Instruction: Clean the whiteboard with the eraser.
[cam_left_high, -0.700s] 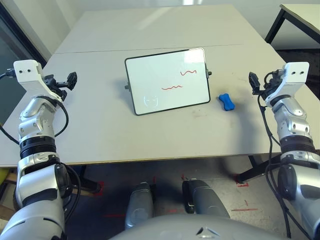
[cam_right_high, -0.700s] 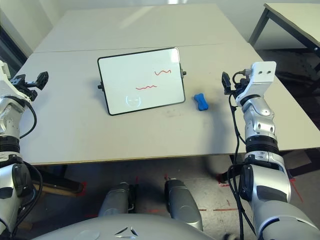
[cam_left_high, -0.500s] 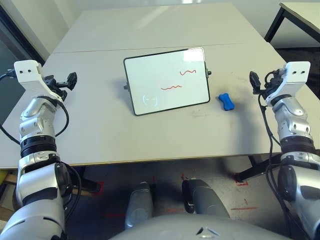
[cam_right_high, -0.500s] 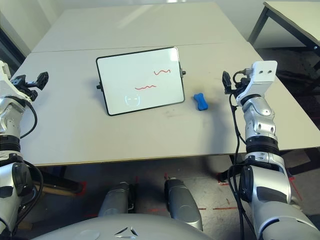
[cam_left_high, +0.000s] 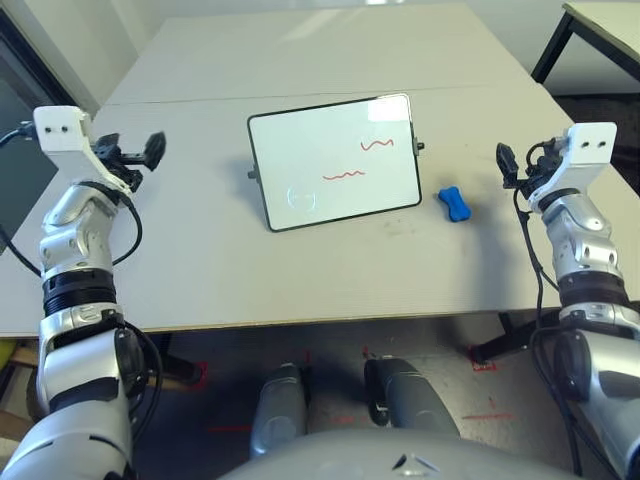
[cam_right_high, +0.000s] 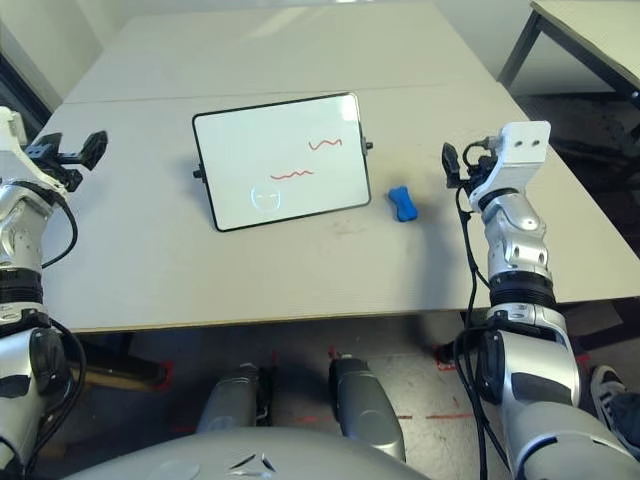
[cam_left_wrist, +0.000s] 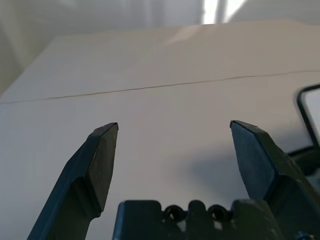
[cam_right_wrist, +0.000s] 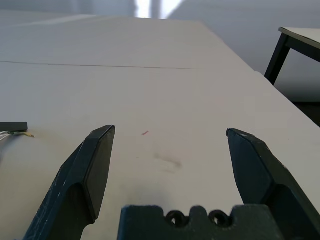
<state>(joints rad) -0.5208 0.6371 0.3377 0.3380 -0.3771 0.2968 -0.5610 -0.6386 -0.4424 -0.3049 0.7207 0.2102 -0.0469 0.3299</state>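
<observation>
Since the earlier frames your left claw (cam_left_high: 152, 148) has lifted and swung a little inward over the left side of the table (cam_left_high: 200, 260); your right claw (cam_left_high: 506, 163) sits about where it was, and nothing on the table has shifted.

Both claws are spread wide with nothing between their fingers, as the wrist views show plainly.

You have not started the cleaning proper. The whiteboard (cam_left_high: 335, 160) stands tilted near the table's centre, and it still carries two red squiggles, one toward its 2 o'clock corner and one near the middle, plus a faint round reflection toward 7 o'clock. The eraser (cam_left_high: 453, 203) lies flat on the table just beside the board's lower right corner, at about 4 o'clock from the board, untouched. From your right claw it lies at roughly 8 o'clock, near but apart.

What is left, by my reading: pick up the eraser, most likely with your right claw since it is the nearer one, then wipe both red squiggles off.

There are no containers in view.
</observation>
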